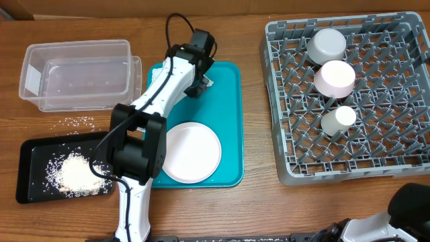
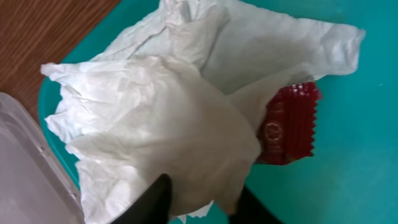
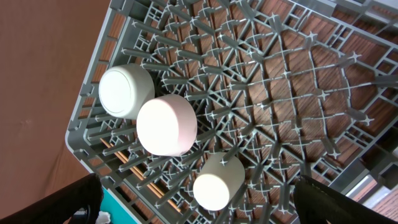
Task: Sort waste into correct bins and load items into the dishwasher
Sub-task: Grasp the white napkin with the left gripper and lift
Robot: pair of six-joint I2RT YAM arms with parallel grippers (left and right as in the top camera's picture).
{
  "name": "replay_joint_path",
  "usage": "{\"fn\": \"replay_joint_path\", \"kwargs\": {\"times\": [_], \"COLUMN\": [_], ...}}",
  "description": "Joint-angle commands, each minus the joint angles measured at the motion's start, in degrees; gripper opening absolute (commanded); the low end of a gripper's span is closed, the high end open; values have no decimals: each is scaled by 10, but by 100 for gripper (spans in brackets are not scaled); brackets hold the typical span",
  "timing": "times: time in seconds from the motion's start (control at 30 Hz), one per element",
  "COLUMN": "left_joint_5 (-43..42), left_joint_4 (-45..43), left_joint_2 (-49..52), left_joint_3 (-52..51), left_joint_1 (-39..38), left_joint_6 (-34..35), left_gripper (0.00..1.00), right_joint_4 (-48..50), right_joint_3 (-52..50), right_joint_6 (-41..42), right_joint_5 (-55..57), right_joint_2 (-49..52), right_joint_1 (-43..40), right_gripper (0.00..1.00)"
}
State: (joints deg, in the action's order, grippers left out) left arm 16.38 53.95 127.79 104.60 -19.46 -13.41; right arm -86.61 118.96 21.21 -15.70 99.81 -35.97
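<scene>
A brown wood-grain surface (image 1: 255, 202) fills the overhead view. Toward its far left corner stands one clear plastic tub (image 1: 77, 74). Nearer, along the left edge, one black tray (image 1: 30, 158) holds a heap of white grains (image 1: 74, 173), with a few more strewn on the wood between tub and tray. At the centre lies one teal tray (image 1: 228, 101), its long axis running from far edge to near edge, with one white plate (image 1: 191, 152) on its near half. By the right edge sits one grey dish rack (image 1: 376, 148) carrying three vessels, bottoms up, in a row: one white bowl (image 1: 326, 44), one pink bowl (image 1: 334, 78) and one white cup (image 1: 338, 119). The left pincer (image 1: 200, 84) hangs over the teal tray's far end. In the left wrist view one crumpled white tissue (image 2: 155, 124) lies on the teal tray beside the tub's rim, covering part of one red wrapper (image 2: 289, 124) whose long axis runs across the frame, a crimped end to the right. Two dark fingers (image 2: 155, 199) flank the tissue's lower edge at a narrow gap; I cannot tell whether they pinch it. The right wrist view looks down on the rack and the same three vessels, the right pincer (image 3: 199, 214) spread wide above them.
</scene>
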Motion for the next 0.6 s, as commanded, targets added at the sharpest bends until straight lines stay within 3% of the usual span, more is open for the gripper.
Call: {"fn": "replay_joint_path", "kwargs": {"times": [0.0,0.03,0.07,0.57], "left_joint_5": [5,5,6,-23], "left_joint_4": [-3,-3,-3,67], "left_joint_2": [3,3,3,-111], "left_joint_3": [0,0,1,58], "left_joint_1": [9,9,9,1], "left_joint_6": [13,15,21,189], "left_gripper": [17,6,4,4], "right_joint_4": [2,2,2,2], "right_joint_3": [3,3,3,3], "right_joint_6": [3,3,3,3], "right_joint_5": [-3,-3,-3,-3], "right_joint_2": [0,0,0,0], "right_joint_1": [-1,-1,-1,-1], "right_gripper": [100,100,100,100]}}
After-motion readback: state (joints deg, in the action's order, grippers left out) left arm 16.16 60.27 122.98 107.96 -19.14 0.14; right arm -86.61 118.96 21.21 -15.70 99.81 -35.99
